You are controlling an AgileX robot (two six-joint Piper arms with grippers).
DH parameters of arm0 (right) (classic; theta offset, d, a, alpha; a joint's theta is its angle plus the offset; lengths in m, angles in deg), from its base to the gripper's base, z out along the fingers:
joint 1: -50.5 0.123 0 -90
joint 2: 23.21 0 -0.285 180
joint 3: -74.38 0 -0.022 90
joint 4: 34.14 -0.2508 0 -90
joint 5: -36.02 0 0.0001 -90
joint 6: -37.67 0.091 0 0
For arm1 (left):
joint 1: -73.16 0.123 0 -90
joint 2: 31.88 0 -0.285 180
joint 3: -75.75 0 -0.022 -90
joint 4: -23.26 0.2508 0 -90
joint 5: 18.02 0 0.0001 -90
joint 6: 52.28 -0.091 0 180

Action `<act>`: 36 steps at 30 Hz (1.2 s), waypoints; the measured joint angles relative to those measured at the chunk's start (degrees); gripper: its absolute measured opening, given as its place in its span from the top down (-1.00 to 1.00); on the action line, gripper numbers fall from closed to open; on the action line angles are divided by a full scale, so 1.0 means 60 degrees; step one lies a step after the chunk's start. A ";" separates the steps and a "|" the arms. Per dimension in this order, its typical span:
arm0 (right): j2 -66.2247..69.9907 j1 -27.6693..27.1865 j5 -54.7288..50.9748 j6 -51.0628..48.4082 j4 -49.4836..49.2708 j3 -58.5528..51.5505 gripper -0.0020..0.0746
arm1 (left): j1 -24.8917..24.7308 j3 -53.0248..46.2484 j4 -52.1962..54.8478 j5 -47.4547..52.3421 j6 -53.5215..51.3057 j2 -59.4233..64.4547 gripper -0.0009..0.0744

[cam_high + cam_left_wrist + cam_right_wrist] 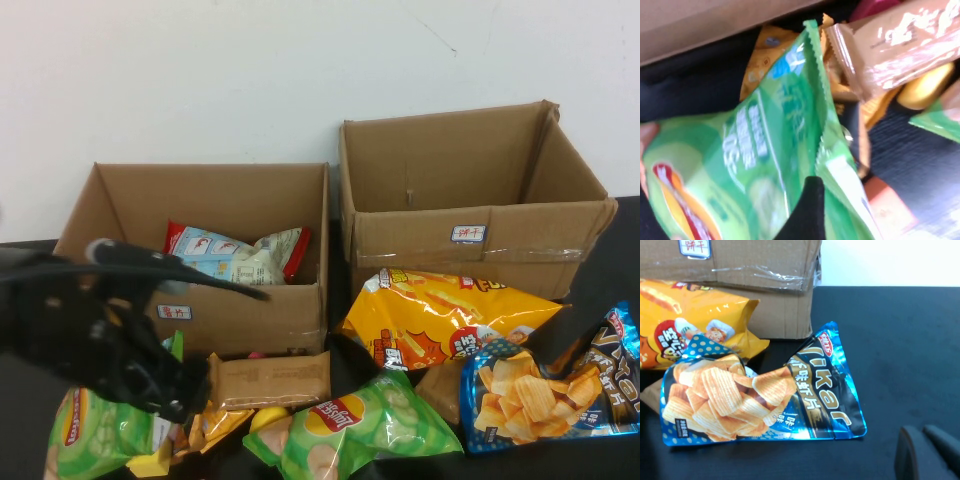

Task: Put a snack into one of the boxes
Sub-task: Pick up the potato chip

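Note:
A green Lay's chip bag [95, 435] lies at the front left, and a near-identical one [360, 425] lies at the front middle. My left gripper [160, 392] is low over the left bag, which fills the left wrist view [755, 150]. One black finger [807, 212] shows against the bag, the other is out of frame, and the bag's sealed edge lies between them. The gripper is open. The lower, wider box [250, 315] stands just behind it. My right gripper [562, 338] is shut and empty, its fingers [912, 457] over bare table beside the blue bag [765, 390].
The taller taped box [470, 255] stands at the back right. An orange-yellow bag [440, 315] and the blue bag [545, 390] lie before it. A brown wrapped pack [270, 380] and small yellow packs lie between the green bags. The lower box holds a pale snack bag [235, 255].

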 joint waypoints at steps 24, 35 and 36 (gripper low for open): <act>0.0000 0.0000 0.0000 0.0000 0.0000 0.0000 0.95 | -0.0803 0.2550 0.4533 0.0811 0.4304 0.4148 -0.48; 0.0000 0.0000 0.0000 0.0000 0.0000 0.0000 0.95 | -0.0803 0.2619 0.5140 0.2207 0.4520 0.3440 0.92; 0.0000 0.0000 0.0000 0.0041 0.0000 0.0000 0.95 | -0.0803 0.2619 0.4993 0.2207 0.4387 0.3071 0.94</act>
